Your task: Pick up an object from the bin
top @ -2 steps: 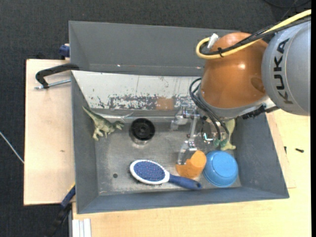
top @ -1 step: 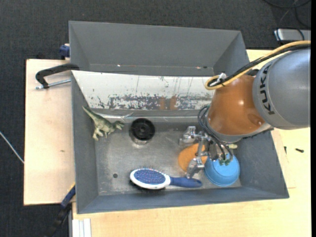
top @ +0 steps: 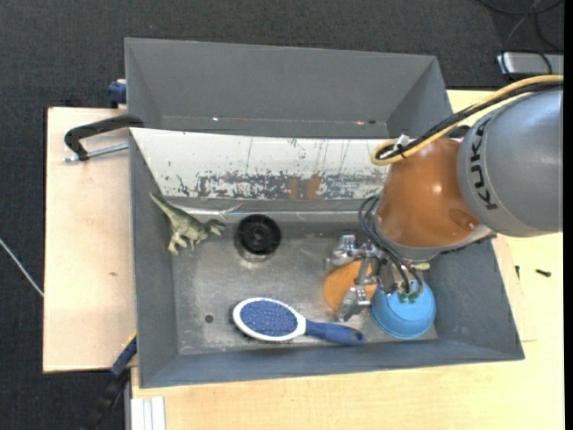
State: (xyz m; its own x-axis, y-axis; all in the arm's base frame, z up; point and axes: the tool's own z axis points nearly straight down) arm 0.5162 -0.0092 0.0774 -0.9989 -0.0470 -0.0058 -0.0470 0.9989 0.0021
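Camera view: likely the grasp step, with gripper [top: 361, 280] low over round orange object [top: 337, 288], just beside round blue plastic cup [top: 407, 313]. Cannot tell how far open. Next: close squarely, lift clear of the cup.

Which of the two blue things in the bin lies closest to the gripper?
The round blue plastic cup in the bin's lower right corner, right beside the gripper. The blue oval hairbrush lies farther left along the front wall.

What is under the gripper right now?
An orange rounded thing lies under the gripper, in the lower right of the bin, beside a blue cup. The gripper covers much of it, so its full shape and kind cannot be told.
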